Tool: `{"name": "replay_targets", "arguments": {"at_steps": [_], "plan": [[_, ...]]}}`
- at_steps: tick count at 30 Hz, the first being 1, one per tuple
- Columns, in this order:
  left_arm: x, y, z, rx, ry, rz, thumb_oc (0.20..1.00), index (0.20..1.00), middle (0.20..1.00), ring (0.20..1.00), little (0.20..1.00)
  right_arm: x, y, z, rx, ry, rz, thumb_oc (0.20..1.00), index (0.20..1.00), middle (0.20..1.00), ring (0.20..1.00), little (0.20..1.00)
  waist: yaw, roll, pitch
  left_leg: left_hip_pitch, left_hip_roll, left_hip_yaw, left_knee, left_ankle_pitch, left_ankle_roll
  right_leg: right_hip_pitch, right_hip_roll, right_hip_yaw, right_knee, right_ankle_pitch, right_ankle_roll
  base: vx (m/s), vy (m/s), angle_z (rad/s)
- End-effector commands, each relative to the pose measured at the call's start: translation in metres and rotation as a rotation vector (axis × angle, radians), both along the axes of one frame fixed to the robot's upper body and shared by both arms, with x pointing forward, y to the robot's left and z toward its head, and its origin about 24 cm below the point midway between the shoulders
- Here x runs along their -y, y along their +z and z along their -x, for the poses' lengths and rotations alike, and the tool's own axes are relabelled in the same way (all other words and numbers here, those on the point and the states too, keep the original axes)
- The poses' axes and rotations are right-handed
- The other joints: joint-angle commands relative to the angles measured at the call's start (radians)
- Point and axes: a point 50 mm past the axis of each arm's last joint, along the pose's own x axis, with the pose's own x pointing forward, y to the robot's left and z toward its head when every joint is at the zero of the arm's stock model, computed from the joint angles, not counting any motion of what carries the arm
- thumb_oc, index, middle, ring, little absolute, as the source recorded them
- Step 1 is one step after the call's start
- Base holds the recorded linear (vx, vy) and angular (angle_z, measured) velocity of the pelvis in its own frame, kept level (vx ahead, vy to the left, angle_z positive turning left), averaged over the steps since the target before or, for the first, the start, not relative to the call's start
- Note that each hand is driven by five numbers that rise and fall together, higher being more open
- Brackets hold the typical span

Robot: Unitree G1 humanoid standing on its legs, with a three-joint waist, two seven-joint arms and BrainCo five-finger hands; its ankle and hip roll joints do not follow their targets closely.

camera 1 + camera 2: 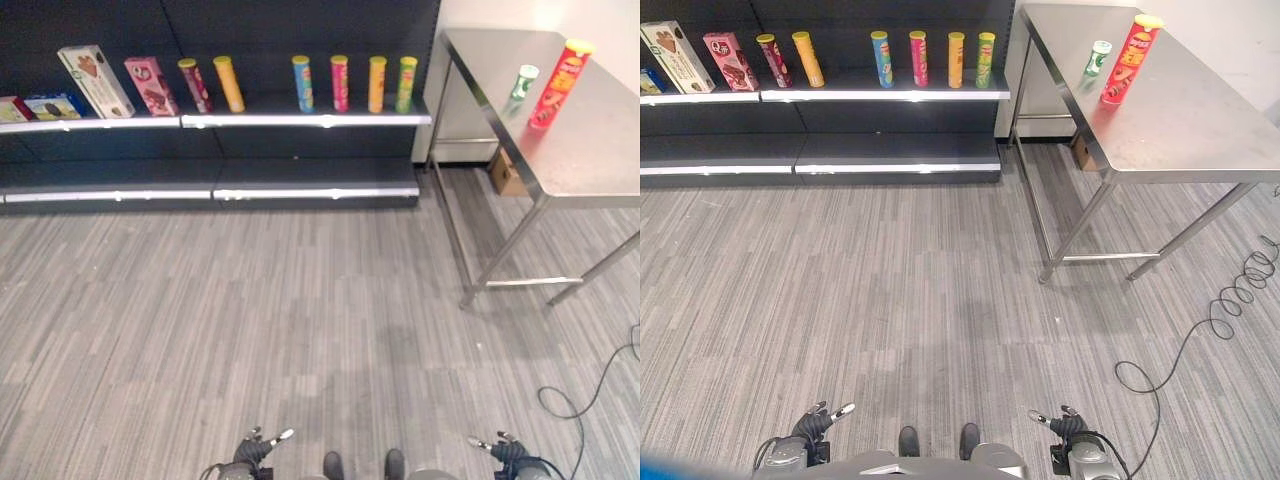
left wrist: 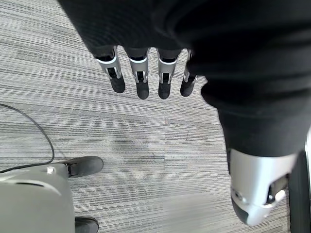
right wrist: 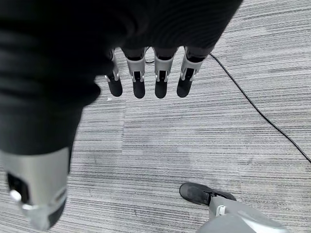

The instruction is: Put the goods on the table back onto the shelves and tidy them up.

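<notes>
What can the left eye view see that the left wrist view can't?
Left eye view: the shelf with tubes and boxes, and the metal table holding a tall red tube and a small green can. Left wrist view: the left robot hand up close, its fingers straight and holding nothing. Both: the grey striped floor and that hand.

Bright even overhead light. Glare streaks along shelf edge [image 1: 300, 120], soft sheen on bench [image 1: 1180, 110]. Faint shadow on floor [image 1: 940, 340]. Wrist views: dark cover underexposed, near parts soft.
</notes>
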Motion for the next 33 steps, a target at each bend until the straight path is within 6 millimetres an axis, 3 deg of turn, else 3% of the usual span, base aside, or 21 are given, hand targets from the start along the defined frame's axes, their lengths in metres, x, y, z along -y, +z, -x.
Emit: {"name": "replay_targets", "arguments": {"at_steps": [1,33], "plan": [[-0.0103,0.0094,-0.0222,0.063,-0.043,-0.046,1.000,1.000,1.000,1.000,1.000,0.0166,0.0112,-0.0196,0.063,0.020,0.049,1.000,1.000,1.000,1.000,1.000,-0.020,-0.008,0.010,0.045,0.088,-0.012,0.037,-0.102,-0.097,0.031,-0.102,0.011,0.048,-0.138,0.138,0.00,0.000,0.00],[-0.0113,0.0089,-0.0210,0.056,-0.040,-0.046,1.000,1.000,1.000,1.000,1.000,0.0198,0.0138,-0.0232,0.075,0.022,0.062,1.000,1.000,1.000,1.000,1.000,-0.018,-0.005,0.015,0.028,0.104,-0.028,0.056,-0.099,-0.107,0.025,-0.083,0.008,0.054,-0.155,0.123,0.00,-0.014,0.00]]}}
